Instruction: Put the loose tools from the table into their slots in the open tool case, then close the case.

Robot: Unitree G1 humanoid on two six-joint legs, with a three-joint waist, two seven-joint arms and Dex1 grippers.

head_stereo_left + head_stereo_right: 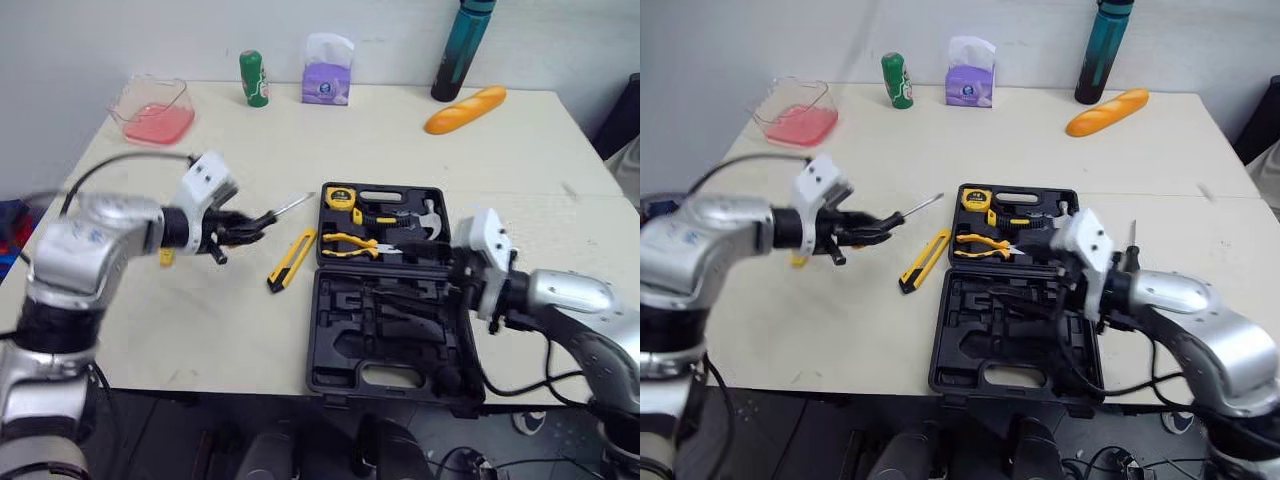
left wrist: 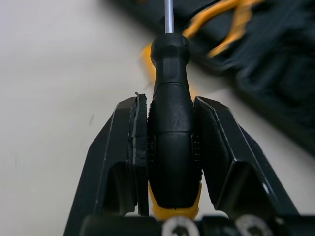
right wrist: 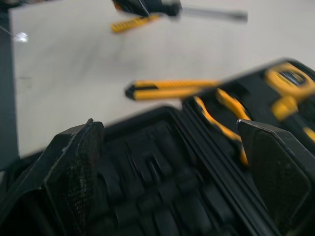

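Screwdriver clamped in left gripper, left of tool case, right gripper apart above it

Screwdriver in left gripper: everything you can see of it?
The screwdriver has a black ribbed handle with a yellow butt and a thin silver shaft, metal by its look. The left gripper is shut on the handle, fingers against both sides. It looks lifted off the table, roughly level, shaft toward the tool case.
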